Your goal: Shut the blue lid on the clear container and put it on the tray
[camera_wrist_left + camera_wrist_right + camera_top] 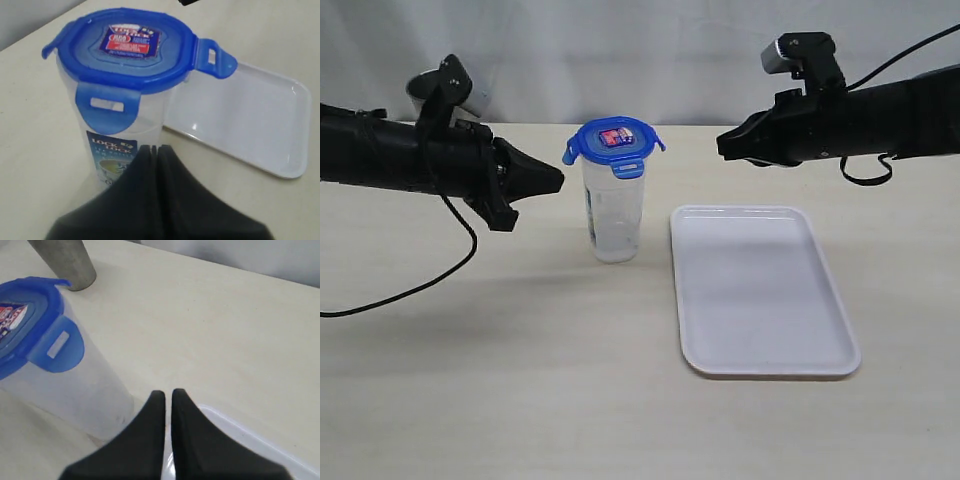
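The clear container (613,215) stands upright on the table, left of the tray (760,290). The blue lid (614,143) rests on its rim with its snap tabs sticking outward. My left gripper (558,181) is shut and empty, hovering just left of the container near lid height. My right gripper (723,146) is shut and empty, up to the right of the lid above the tray's far end. The left wrist view shows the lid (127,47), the container (112,145), the tray (250,120) and the shut gripper (155,148). The right wrist view shows the lid (30,327), the container (80,395) and the shut gripper (165,392).
A steel cup (67,262) stands on the table behind the container; in the exterior view it sits behind my left arm (410,150). A black cable (440,270) trails from the left arm over the table. A pale curtain backs the table.
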Controlling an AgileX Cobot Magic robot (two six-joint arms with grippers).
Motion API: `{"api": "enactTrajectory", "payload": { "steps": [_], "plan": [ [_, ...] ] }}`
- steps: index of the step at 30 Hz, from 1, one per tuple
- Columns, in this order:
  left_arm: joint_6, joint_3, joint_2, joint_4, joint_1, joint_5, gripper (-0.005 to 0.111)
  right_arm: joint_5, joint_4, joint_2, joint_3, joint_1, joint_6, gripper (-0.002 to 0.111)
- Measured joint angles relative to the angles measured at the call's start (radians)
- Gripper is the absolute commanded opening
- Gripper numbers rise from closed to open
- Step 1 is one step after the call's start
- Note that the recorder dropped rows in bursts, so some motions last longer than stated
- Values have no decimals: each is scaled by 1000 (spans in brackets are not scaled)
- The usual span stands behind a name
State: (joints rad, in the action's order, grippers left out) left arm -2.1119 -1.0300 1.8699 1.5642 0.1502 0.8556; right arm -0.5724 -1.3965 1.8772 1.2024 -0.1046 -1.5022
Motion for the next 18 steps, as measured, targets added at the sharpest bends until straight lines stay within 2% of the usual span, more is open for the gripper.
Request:
{"api": "enactTrajectory", "payload": {
  "steps": [4,7,12,14,18],
  "plan": [
    [0,-8,32,3,0,1,0,15,-114,6,0,-1,-113,4],
    [0,-17,33,9,0,53,0,21,-232,7,0,-1,-240,4],
    [0,-24,33,45,0,64,0,18,-283,18,21,-1,-366,4],
    [0,-24,33,57,0,17,0,-18,-270,20,49,-1,-361,4],
    [0,-24,33,59,0,-23,0,-123,-112,77,140,-1,-196,4]
  ]
}}
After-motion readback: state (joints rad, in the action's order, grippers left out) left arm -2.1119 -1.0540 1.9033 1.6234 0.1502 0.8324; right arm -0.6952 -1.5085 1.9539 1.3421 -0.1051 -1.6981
